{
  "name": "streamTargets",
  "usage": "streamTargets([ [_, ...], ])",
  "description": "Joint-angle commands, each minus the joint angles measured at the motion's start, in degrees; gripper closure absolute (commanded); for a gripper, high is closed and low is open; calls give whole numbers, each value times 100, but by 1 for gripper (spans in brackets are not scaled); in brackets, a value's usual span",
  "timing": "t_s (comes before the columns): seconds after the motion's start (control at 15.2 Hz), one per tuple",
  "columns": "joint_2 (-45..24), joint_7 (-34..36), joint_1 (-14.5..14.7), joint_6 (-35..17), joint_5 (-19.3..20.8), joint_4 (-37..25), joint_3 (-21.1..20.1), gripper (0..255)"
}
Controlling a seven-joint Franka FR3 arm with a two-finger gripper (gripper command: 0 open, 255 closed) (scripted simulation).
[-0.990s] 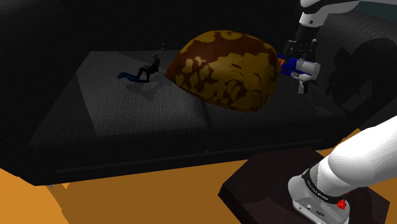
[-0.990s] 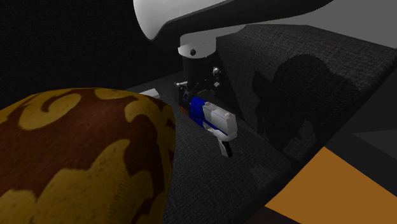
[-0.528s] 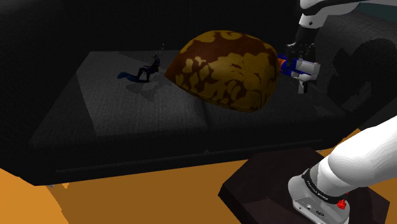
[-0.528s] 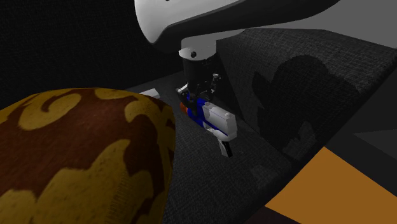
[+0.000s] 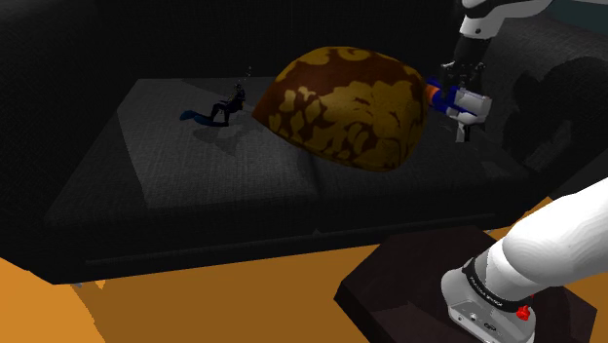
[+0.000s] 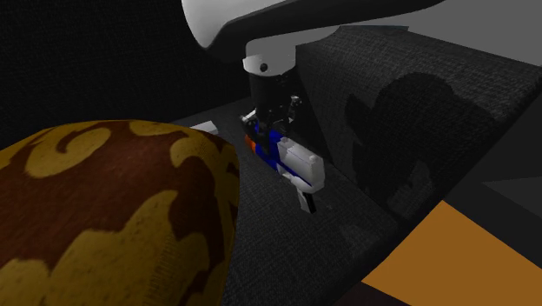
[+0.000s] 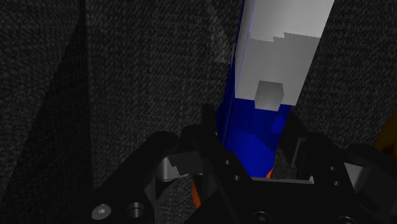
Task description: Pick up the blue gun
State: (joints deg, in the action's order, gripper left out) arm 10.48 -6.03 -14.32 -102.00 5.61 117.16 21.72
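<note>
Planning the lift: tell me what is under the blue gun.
Dark woven couch fabric lies under the gun. The gripper, shut on it, covers its blue end, so the spot beneath there is hidden.

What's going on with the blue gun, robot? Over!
Gripper shut on the blue gun, clasping its blue body. Brown-and-yellow cushion close beside it. Over.

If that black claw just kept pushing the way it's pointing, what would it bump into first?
The blue and grey toy gun: the gripper is shut on its blue part, so there is no gap left. Just behind the gun lies the dark sofa cushion, though how close is hard to judge.
</note>
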Motion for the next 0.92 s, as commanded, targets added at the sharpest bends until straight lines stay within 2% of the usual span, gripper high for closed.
streamTargets([
  [0.0,27,5,4,141,3,-118,-11,255],
  [0.73,21,-26,25,988,-19,-971,-45,255],
  [0.86,20,-26,26,999,-20,-984,-45,255],
])
